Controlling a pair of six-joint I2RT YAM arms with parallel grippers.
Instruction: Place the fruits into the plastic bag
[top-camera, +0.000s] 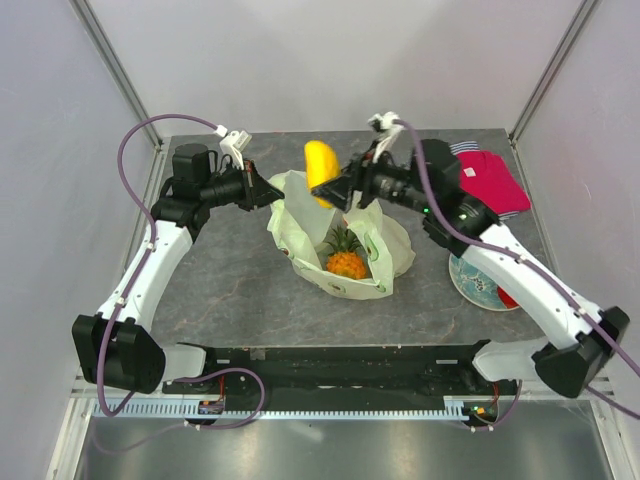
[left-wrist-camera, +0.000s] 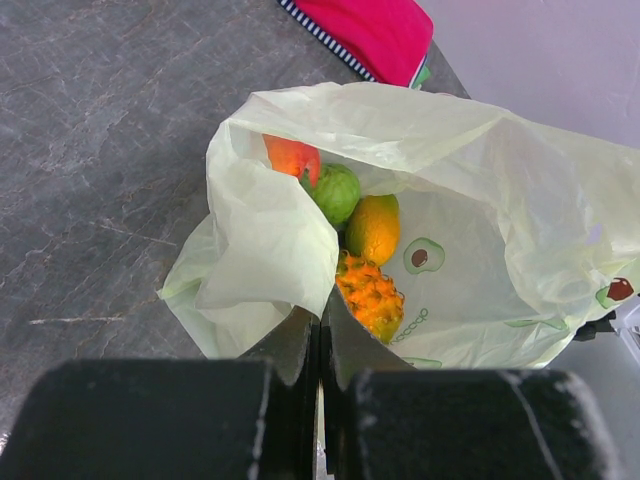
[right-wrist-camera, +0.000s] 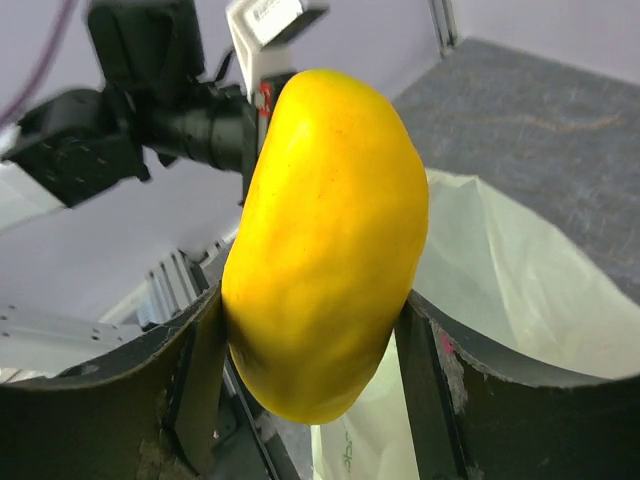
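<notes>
- From above, we see the thin, crinkly pale-green plastic carrier bag (top-camera: 385, 250) standing open in the middle of the bench. The orange toy pineapple with its green crown (top-camera: 346, 262) sits inside it.
- The right claw (top-camera: 334, 192) grips the smooth yellow mango-like toy fruit (top-camera: 320, 165) just beyond the bag's far rim, toward the far edge. The fruit's long axis stands roughly upright.
- The left claw (top-camera: 274, 190) is closed on the bag's far left rim.
- A folded red shirt (top-camera: 490, 178) lies in the far right corner, and a round floral plate (top-camera: 468, 280) sits by the right edge.
- From the left wrist, we see its fingers (left-wrist-camera: 290, 350) pressed together with a fold of the rim between them, holding the mouth up. Inside lie an orange-red peach (left-wrist-camera: 292, 157), a green round fruit (left-wrist-camera: 335, 192), a yellow-orange oval piece (left-wrist-camera: 373, 228) and the pineapple.
- From the right wrist, we see the mango-like fruit (right-wrist-camera: 325, 245) filling the gap between the two fingers (right-wrist-camera: 200, 370). It is clamped at its lower half, with its long axis upright across the jaws. The bag's pale film shows below and beside it.
- We judge that the right arm must bring the fruit toward the near edge, over the mouth, before letting go. The left arm is taken up with the rim.
</notes>
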